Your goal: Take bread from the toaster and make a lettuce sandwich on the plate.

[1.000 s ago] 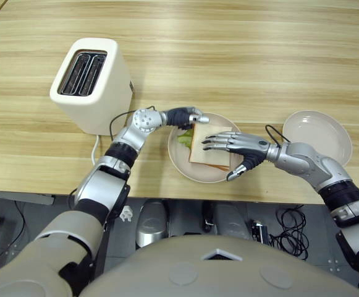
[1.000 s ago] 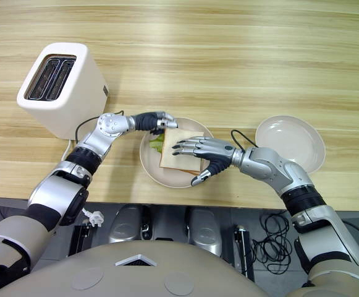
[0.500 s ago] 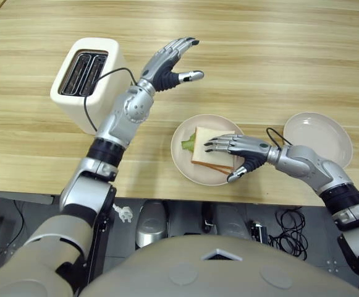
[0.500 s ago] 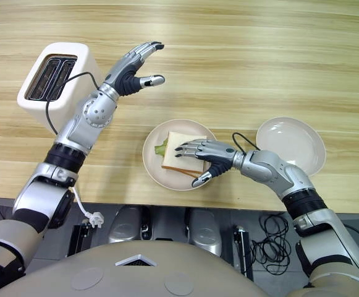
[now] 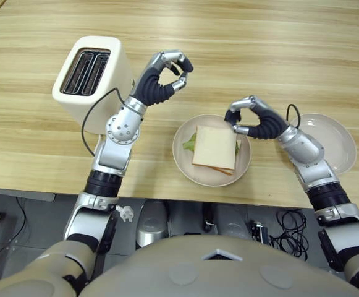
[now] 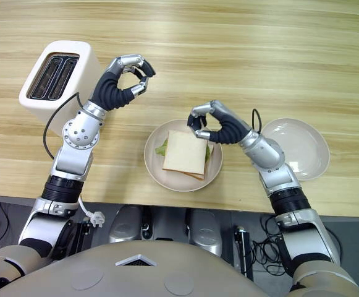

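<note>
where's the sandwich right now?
Left eye view, centre: the sandwich lies on the middle plate near the front edge of the table, toaster to its left, empty plate to its right.

A shallow cream dish (image 5: 335, 140) sits near the light wooden table's (image 5: 247, 43) front edge, with a white plug (image 5: 125, 214) dangling below.

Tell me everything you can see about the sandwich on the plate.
The sandwich is assembled: a pale, square top slice of white bread lies flat over a second slice, whose browner edge peeks out along the near side. Green lettuce sticks out on the left, and a little shows on the right. It sits slightly askew in the middle of the round beige plate. Neither hand holds it; the curled right hand is just past its far right corner.
</note>
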Action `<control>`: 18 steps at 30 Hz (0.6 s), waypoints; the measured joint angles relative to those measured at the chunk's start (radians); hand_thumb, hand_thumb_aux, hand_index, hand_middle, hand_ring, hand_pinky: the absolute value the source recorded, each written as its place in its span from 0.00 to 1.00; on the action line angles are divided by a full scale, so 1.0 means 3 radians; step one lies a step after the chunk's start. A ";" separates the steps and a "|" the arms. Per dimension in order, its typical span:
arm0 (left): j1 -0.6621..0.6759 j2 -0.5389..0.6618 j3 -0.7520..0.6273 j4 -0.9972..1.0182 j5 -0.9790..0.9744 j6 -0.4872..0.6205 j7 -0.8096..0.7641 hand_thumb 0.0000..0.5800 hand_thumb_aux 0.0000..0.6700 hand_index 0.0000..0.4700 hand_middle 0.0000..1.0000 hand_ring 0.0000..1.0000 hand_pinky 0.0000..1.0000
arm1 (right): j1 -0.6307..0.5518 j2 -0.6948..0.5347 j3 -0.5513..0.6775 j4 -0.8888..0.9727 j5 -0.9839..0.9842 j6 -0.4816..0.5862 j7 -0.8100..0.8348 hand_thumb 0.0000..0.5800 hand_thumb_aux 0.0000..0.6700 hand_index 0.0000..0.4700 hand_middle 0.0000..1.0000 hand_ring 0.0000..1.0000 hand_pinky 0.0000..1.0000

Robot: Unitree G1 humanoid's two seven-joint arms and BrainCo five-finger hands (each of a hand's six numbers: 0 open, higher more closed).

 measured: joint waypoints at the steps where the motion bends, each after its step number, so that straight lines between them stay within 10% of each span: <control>1: 0.0049 0.0004 0.0003 -0.0055 -0.0046 0.0024 -0.0039 1.00 1.00 0.98 1.00 1.00 1.00 | 0.0019 -0.0003 -0.0043 -0.0002 0.0082 0.0046 0.0062 1.00 1.00 0.98 1.00 1.00 1.00; 18: 0.0973 0.0944 -0.0129 -0.0407 -0.0374 -0.0105 -0.1253 1.00 1.00 0.98 1.00 1.00 1.00 | 0.0709 -0.0590 -0.0248 0.0003 0.0602 0.1028 0.1671 1.00 1.00 0.98 1.00 1.00 1.00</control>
